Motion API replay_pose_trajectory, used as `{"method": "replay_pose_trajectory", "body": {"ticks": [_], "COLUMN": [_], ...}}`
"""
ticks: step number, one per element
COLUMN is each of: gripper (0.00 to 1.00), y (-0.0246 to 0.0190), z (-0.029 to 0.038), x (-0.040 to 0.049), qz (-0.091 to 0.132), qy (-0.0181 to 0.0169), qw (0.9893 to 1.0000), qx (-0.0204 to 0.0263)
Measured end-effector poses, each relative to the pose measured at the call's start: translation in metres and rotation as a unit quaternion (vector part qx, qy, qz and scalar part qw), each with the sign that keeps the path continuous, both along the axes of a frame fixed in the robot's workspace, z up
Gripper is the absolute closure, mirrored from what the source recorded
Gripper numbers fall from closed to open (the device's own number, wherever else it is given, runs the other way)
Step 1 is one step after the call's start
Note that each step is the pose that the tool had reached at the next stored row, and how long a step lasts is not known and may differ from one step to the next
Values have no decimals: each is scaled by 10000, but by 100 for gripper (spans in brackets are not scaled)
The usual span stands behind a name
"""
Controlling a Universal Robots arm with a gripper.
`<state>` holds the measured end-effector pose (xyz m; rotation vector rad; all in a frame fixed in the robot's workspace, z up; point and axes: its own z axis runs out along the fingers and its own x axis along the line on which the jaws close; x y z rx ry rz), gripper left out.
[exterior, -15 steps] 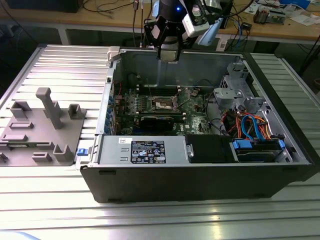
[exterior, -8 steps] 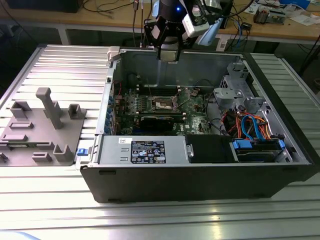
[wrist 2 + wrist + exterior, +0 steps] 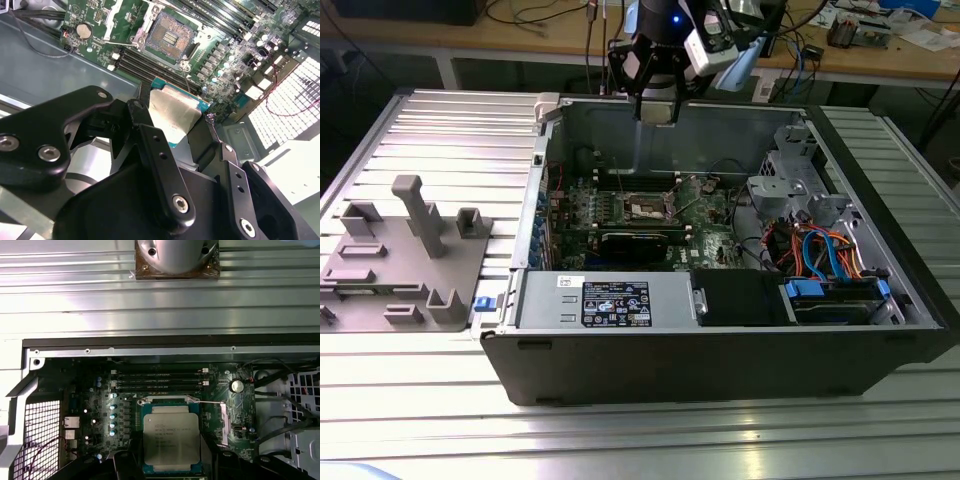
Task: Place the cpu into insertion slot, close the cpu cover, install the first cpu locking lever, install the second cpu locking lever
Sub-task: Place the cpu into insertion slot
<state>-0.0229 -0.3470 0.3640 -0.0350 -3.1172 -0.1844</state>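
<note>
one hand seen in the exterior view, hanging over the far wall of one open computer case, well above the green motherboard inside. closed part-way on one cpu, gripped by its edges between two black fingers, silver top showing in both wrist views, green rim just visible at the sides. one cpu only, held in the air and apart from the board, flat face up in the first wrist view.

one insertion slot on the board, contact field bare and uncovered in the second wrist view, nothing seated in it. in the exterior view, same slot near the middle of the board, below and in front of the hand.

one round coin cell on the board beside the slot area.

case resting on one ribbed metal worktop. one grey fixture with several upright posts on that worktop, towards the exterior view's left of the case and apart from it.
</note>
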Motion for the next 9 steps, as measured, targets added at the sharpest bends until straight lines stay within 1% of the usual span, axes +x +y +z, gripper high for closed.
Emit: {"method": "replay_pose_trajectory", "body": {"ticks": [4, 5, 6, 7, 9], "gripper": [46, 46, 46, 46, 46], "y": [0, 0, 0, 0, -1], "z": [-21, -24, -26, -28, -28], "x": [0, -1, -1, 0, 0], "qz": [0, -1, 0, 2, 2], "qy": [0, 0, 0, 0, 0], "qw": [10000, 10000, 10000, 9999, 9999], "qx": [-6, -31, -81, -102, -104]}}
